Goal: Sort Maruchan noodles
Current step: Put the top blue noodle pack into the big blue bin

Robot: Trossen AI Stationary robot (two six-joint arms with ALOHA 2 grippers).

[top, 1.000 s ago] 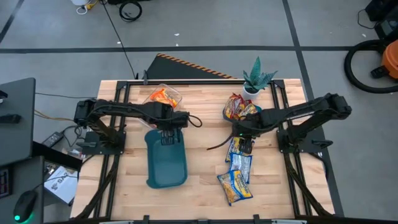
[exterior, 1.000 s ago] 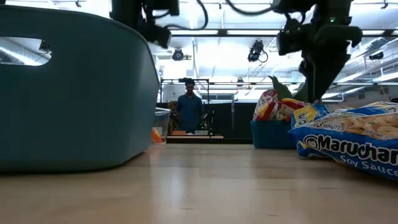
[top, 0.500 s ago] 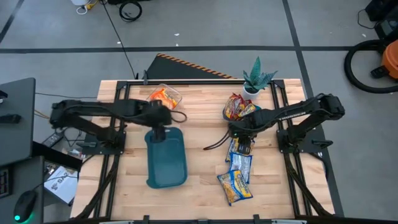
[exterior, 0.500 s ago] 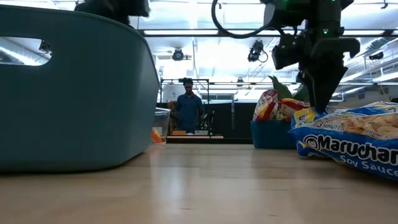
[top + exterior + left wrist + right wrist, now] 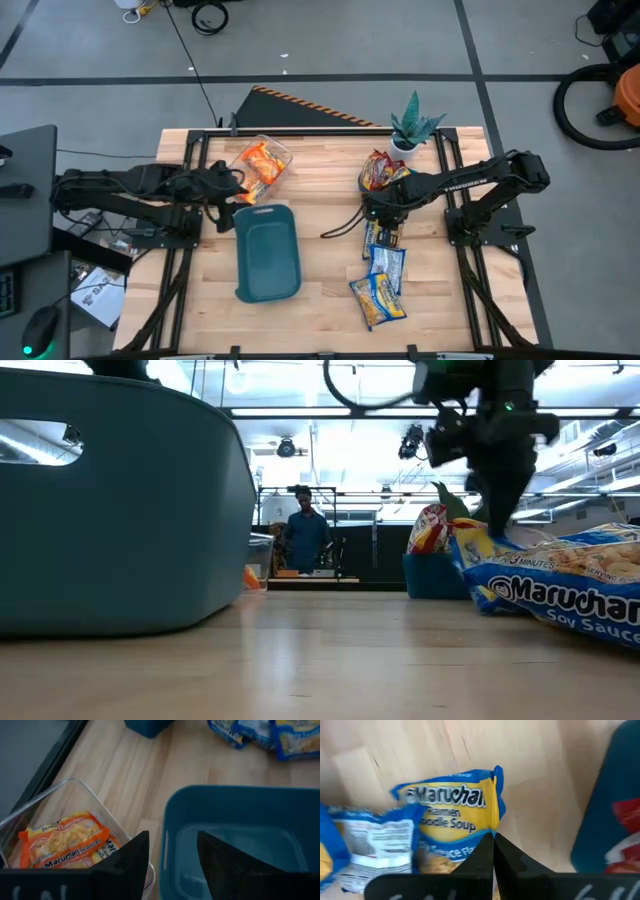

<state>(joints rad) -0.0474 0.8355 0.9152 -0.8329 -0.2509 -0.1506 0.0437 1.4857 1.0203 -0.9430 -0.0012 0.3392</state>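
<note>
Three blue-and-yellow Maruchan packets lie in a row at the right: one [image 5: 383,238], one [image 5: 388,266] and one [image 5: 377,298]. My right gripper [image 5: 378,218] is shut on the farthest of them [image 5: 455,815]. Orange packets [image 5: 70,845] lie in a clear tub [image 5: 262,160]. Red packets [image 5: 380,172] stick up out of a small teal tray [image 5: 435,575]. My left gripper [image 5: 172,857] is open and holds nothing. It stands at the far left corner of a large teal tray [image 5: 268,250], between that tray and the tub. My right gripper pinches the far end edge of the blue-and-yellow packet [image 5: 487,836] between its two shut fingers [image 5: 506,857]. The fingers come from above, pointing down. That end [image 5: 468,545] is tipped up off the table, and the rest still lies on the table.
A potted plant [image 5: 412,125] stands at the far right edge behind the small tray. A black cable [image 5: 345,228] trails across the wood between the large tray and the blue packets. A person [image 5: 303,535] stands in the room far behind the table.
My left gripper has drawn back from over the large teal tray toward the table's left edge. My right gripper has come down, shut on the far blue packet's end and shifted slightly left; that end has tipped up while the rest stays down.
</note>
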